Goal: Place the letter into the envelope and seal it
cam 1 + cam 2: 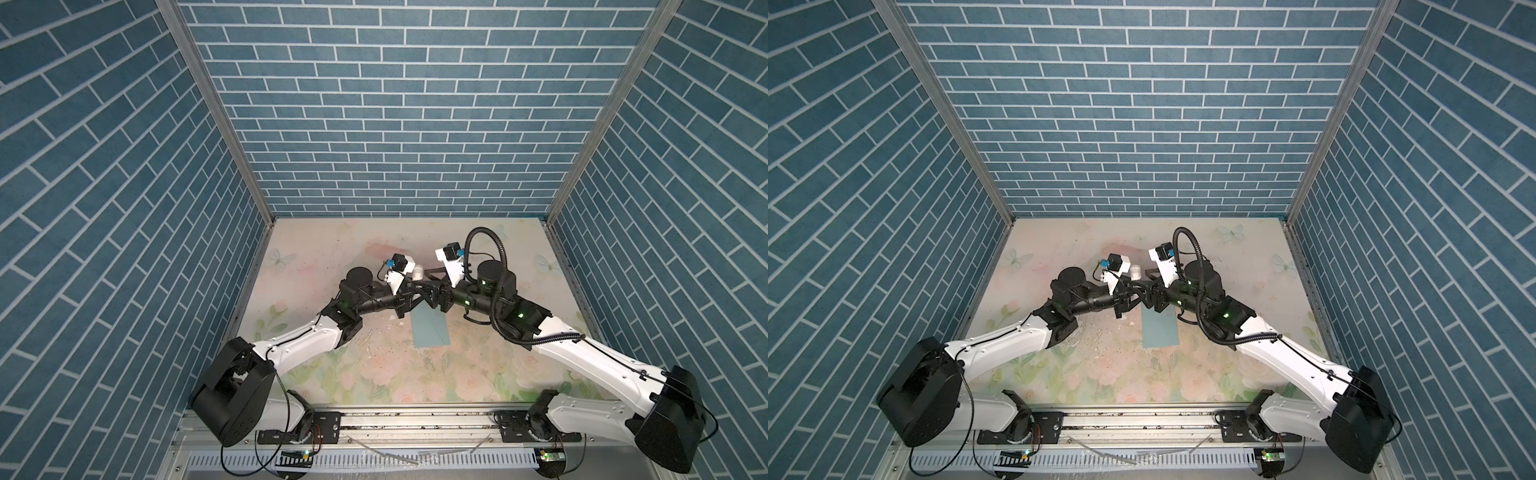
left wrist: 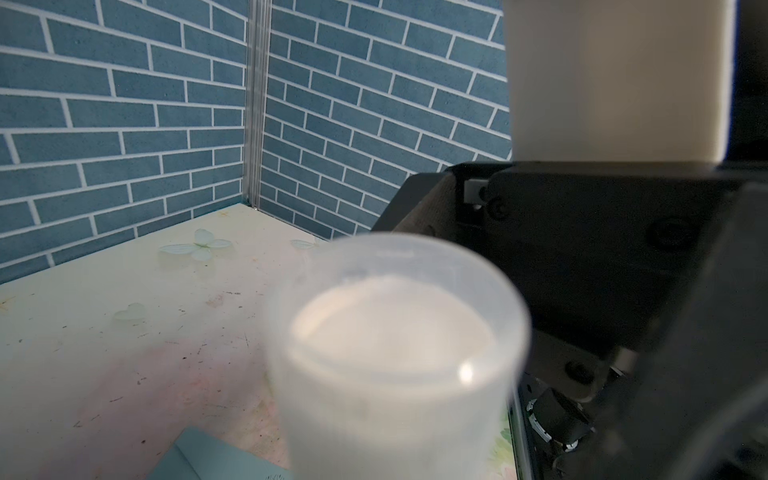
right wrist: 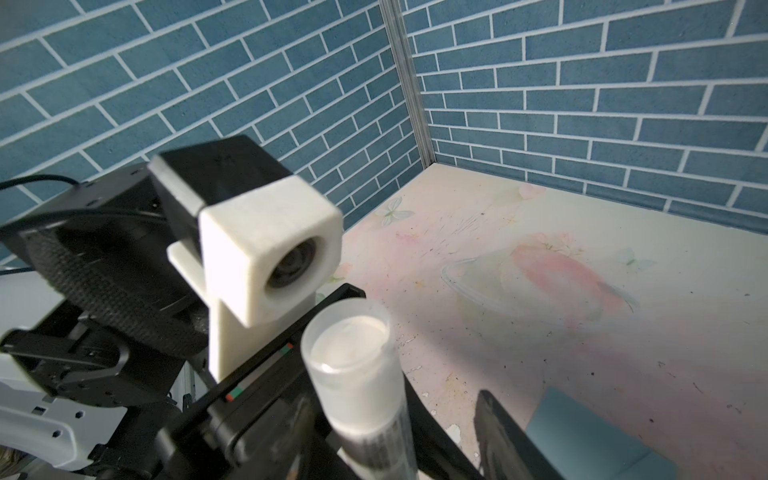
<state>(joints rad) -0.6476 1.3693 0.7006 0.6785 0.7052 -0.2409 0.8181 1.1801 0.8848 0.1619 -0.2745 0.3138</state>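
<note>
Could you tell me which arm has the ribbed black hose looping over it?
The right arm: the ribbed hose arches above its wrist, whereas the left arm carries none.

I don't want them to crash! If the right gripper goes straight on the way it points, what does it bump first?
Probably the glue stick, just ahead of the right gripper. The left gripper holding it is right behind, though depth is hard to judge.

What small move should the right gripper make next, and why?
Probably close the right gripper on the translucent top end of the glue stick: the left gripper holds the stick, and a right finger stands beside it, not touching. Whether that end is a cap, I cannot tell.
</note>
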